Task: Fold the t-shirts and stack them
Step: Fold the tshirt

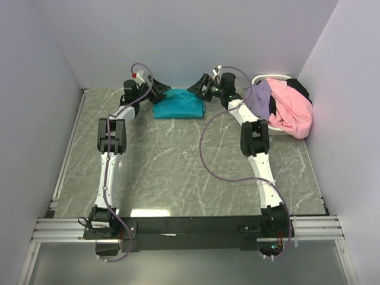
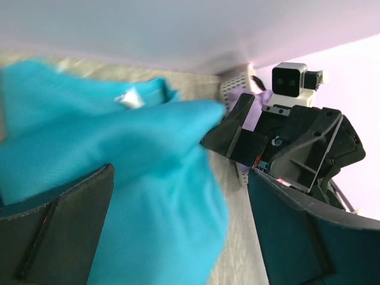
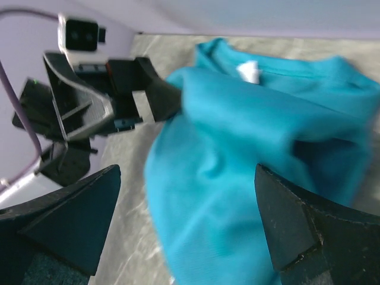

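A teal t-shirt (image 1: pixel 178 104) lies folded at the far middle of the table. My left gripper (image 1: pixel 158 92) is at its left edge and my right gripper (image 1: pixel 198 87) at its right back corner. In the left wrist view the left gripper (image 2: pixel 181 178) is open, its fingers (image 2: pixel 59 237) wide apart over the teal shirt (image 2: pixel 148 178). In the right wrist view the right gripper (image 3: pixel 187 175) is open over the same shirt (image 3: pixel 237 166), collar tag up. Neither holds cloth. Pink (image 1: pixel 291 110), lavender (image 1: pixel 258 98) and black (image 1: pixel 300 89) shirts lie heaped at the far right.
A white basket (image 1: pixel 270 77) stands in the far right corner under the heaped shirts, next to the right wall. Walls close the table at the back and both sides. A metal rail (image 1: pixel 65 154) runs along the left edge.
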`<state>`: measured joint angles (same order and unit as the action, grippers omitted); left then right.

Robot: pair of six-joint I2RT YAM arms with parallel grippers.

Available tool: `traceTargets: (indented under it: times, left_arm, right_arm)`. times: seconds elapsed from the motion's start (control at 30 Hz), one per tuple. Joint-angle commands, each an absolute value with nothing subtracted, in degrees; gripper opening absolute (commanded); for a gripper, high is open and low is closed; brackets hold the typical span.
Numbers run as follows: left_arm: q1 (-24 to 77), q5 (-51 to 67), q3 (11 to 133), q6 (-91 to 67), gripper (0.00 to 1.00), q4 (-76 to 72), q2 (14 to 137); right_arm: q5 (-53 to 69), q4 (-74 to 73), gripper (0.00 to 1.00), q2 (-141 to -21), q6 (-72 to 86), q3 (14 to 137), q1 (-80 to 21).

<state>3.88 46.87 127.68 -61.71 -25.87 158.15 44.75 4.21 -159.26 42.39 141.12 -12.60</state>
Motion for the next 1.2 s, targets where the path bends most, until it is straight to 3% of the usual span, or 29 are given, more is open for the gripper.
traceTargets:
  times: [0.0, 0.33, 0.53, 0.77, 1.17]
  left_arm:
    - [4.1, 45.2, 131.6, -63.6, 0.99, -32.8, 159.6]
    - [3.3, 41.1, 132.1, -62.8, 0.99, -37.8, 157.2]
    - [3.1, 40.7, 115.5, -54.2, 1.00, -29.2, 142.2]
    - [3.1, 28.4, 92.6, -39.8, 0.99, -13.4, 126.5]
    - [3.5, 23.1, 93.8, -34.8, 0.99, -2.6, 130.4]
  right_arm:
    - [40.0, 11.0, 1.00, -161.5, 46.6, 144.7, -11.7]
    - [36.7, 12.0, 1.00, -154.8, 40.1, 140.2, -10.9]
    - [33.5, 0.9, 1.00, -145.9, 32.2, 131.8, -10.8]
    - [30.3, -9.8, 1.00, -140.0, 26.6, 121.5, -10.5]
    - [32.6, -18.7, 1.00, -145.7, 26.5, 128.5, -10.5]
